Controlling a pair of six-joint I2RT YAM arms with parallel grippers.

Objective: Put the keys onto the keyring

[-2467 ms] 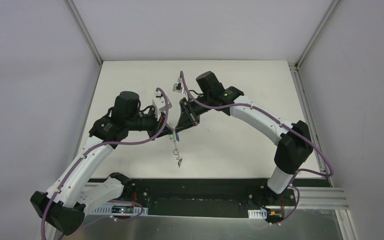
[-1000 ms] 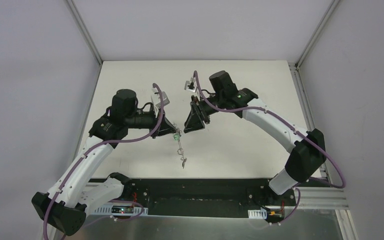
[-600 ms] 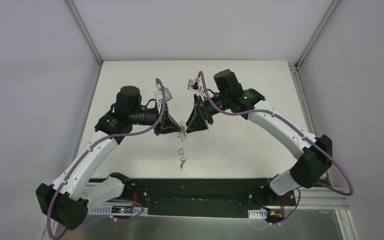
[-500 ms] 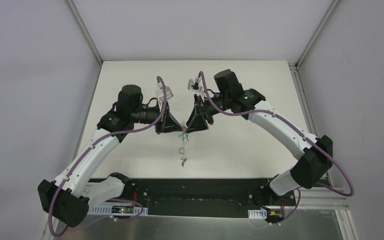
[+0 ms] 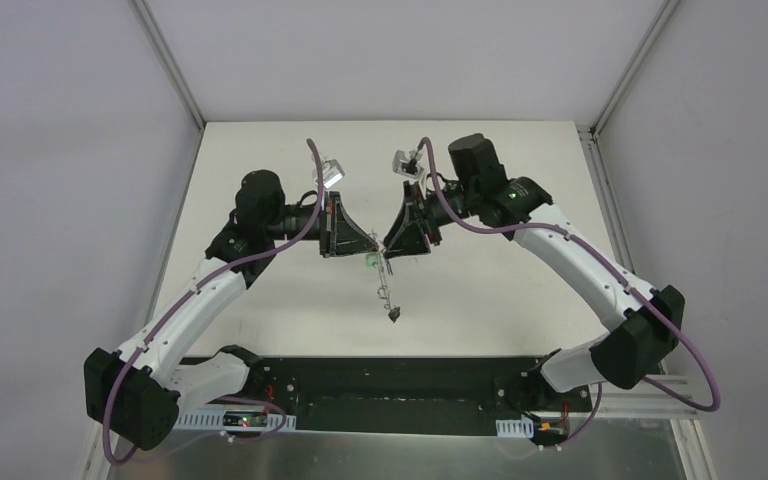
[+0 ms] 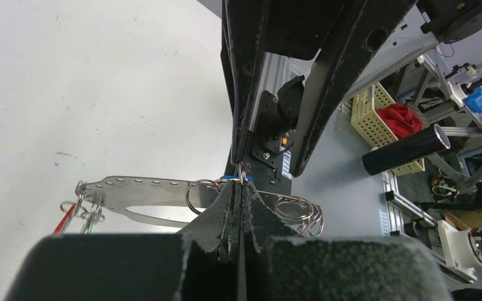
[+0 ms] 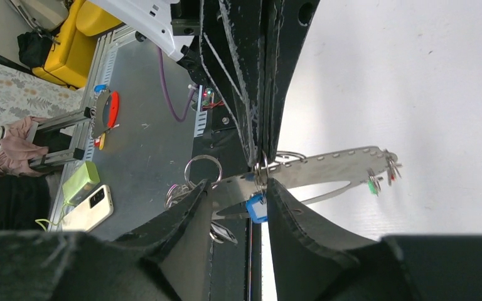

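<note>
**Top view with both wrist views; both arms raised over the white table (image 5: 260, 170).**

**Change from earlier views.** Half a second before, the two grippers met farther toward 9 o'clock. Their meeting point has since shifted toward 3 o'clock, with the left arm reaching farther out and the right elbow drawn toward 4 o'clock. The dangling keys (image 5: 393, 313) then hung straight toward 6 o'clock and now trail toward 5 o'clock. One second before, the gripper tips stood apart; now they meet tip to tip near the table's centre.

**Grippers and keyring.** The left gripper (image 6: 240, 188) enters from 9 o'clock with its fingers pressed together on the keyring (image 6: 150, 186). The keyring shows here as a flat, curved grey metal band with a row of small holes, held clear of the table. The right gripper (image 7: 240, 183) enters from 3 o'clock with its fingers spread, one to each side of the blue tag (image 7: 257, 209). That tag hangs just below the left gripper's pinch; whether either finger touches it cannot be told.

**Count.**
- Two arms, two grippers, one keyring.
- Three coloured tags: one blue, one green tag (image 7: 372, 185) and one red tag (image 6: 66, 219), the last two together at the band's far end.
- One split ring (image 7: 202, 170) stands alone beside a finger of the right gripper. Further rings bunch nearby, too overlapped to count.
- The keys themselves are too small to count.
</note>
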